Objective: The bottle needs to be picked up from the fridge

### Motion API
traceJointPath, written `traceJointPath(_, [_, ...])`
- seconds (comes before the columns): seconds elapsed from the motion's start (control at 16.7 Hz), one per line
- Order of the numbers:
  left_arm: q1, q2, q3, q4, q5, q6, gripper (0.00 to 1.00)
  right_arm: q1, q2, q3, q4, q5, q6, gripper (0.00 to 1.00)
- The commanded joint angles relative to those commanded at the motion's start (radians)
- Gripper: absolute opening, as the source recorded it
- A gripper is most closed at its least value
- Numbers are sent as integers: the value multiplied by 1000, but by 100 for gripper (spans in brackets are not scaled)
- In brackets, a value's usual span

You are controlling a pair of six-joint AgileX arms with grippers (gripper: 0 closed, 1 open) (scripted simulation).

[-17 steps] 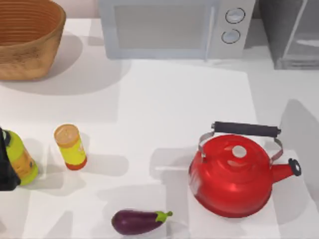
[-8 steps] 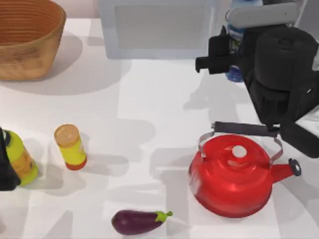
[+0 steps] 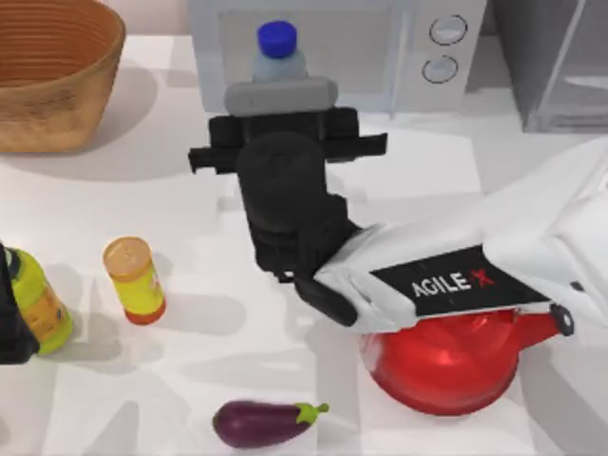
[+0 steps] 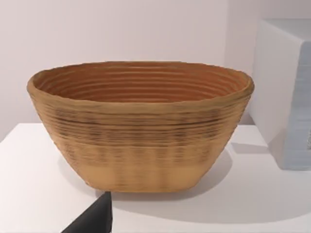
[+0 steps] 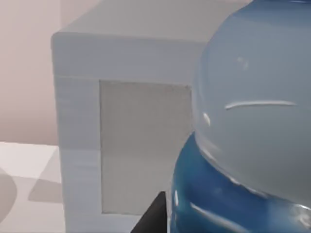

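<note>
The bottle (image 3: 277, 40), with a round bright-blue cap and a pale blue body, is held upright in front of the microwave, well left of the fridge (image 3: 556, 66). My right gripper (image 3: 280, 87) is shut on it, and the arm reaches in from the right across the kettle. Close up in the right wrist view, the bottle (image 5: 252, 126) shows a pale upper part over a deeper blue band. The fridge is a dark-grey cabinet at the back right with a pale-framed glassy door. My left gripper (image 3: 9, 318) stays parked at the table's left edge.
A light-grey microwave (image 3: 328, 57) stands at the back centre and a woven basket (image 3: 52, 71) at the back left. A red kettle (image 3: 442, 366) sits under my right arm. An eggplant (image 3: 266, 423), a yellow bottle (image 3: 135, 280) and a yellow-green bottle (image 3: 40, 306) lie front left.
My right arm came into view near the fridge holding the bottle, then swept left with it to the front of the microwave. The left arm has not moved.
</note>
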Motion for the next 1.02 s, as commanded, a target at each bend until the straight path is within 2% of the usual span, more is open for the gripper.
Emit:
traceJointPath(0.3, [0, 0, 0, 0, 0, 0, 100, 29, 145, 121, 97, 71, -16, 0])
traceJointPath(0.72, [0, 0, 0, 0, 0, 0, 100, 23, 153, 126, 95, 63, -15, 0])
traceJointPath(1.02, [0, 0, 0, 0, 0, 0, 100, 11, 247, 233, 83, 21, -13, 0])
